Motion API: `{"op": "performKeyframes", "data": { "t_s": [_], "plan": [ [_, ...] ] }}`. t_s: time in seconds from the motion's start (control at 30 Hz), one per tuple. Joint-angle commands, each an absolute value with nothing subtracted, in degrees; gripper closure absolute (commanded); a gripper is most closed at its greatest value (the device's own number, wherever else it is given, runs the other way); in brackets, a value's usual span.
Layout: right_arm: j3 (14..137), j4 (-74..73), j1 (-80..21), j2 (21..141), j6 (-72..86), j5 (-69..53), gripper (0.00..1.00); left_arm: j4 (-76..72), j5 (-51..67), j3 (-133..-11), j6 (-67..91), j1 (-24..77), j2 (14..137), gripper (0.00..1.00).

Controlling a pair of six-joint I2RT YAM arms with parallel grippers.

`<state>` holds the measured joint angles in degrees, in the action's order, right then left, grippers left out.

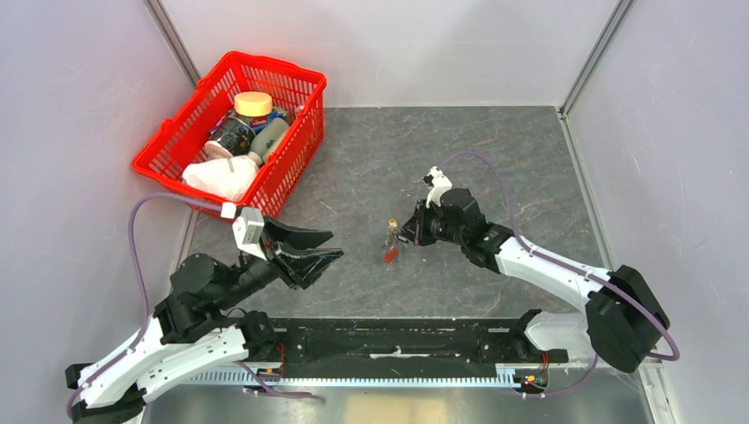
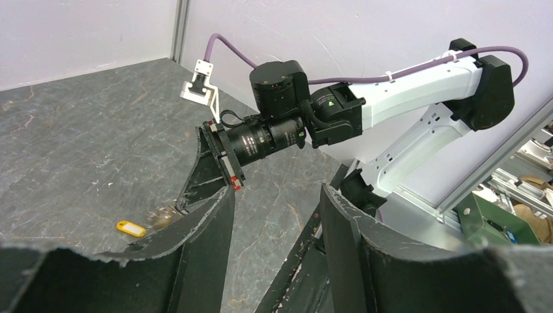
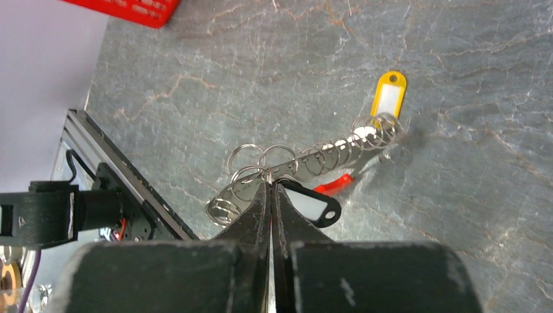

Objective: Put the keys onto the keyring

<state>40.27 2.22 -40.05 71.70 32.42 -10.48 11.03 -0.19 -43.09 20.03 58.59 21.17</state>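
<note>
- Pinching one ring at the near end of a string of linked keyrings (image 3: 319, 158), the right gripper (image 3: 270, 186) has its fingers pressed together with no gap between them.
- From that pinch the rings run out to a yellow tag (image 3: 389, 94), which lies flat on the grey table (image 3: 489, 195).
- A red tag (image 3: 332, 184) and a black tag (image 3: 313, 207) sit just beside the fingertips.
- The left gripper (image 1: 336, 245) is partly open and holds nothing, hanging over mid-table, well apart from the rings.
- A red basket (image 1: 172, 146) of containers stands at the far left corner.
</note>
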Motion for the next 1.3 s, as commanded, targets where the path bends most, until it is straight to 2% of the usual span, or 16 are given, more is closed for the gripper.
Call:
{"op": "performKeyframes", "data": {
  "t_s": [0.0, 0.43, 0.97, 1.17, 1.27],
  "plan": [
    [38.2, 6.1, -38.9, 74.8, 34.3, -8.5, 1.0, 10.5, -1.4, -43.6, 17.9, 58.4, 22.2, 0.42],
    [40.0, 9.7, -36.6, 81.9, 36.7, -8.3, 1.0, 10.5, -1.4, -44.0, 17.5, 58.4, 23.2, 0.42],
    [50.7, 5.4, -34.5, 89.2, 34.7, -2.4, 0.99, 11.1, -2.0, -43.9, 17.5, 58.4, 23.0, 0.42],
    [55.6, 0.1, -34.4, 88.4, 31.0, 1.4, 0.49, 12.2, -3.5, -44.4, 17.4, 58.4, 23.2, 0.4],
    [56.6, -2.1, -34.4, 87.8, 30.6, 1.4, 0.3, 13.0, -4.2, -44.9, 17.5, 58.4, 23.8, 0.38]
  ]
}}
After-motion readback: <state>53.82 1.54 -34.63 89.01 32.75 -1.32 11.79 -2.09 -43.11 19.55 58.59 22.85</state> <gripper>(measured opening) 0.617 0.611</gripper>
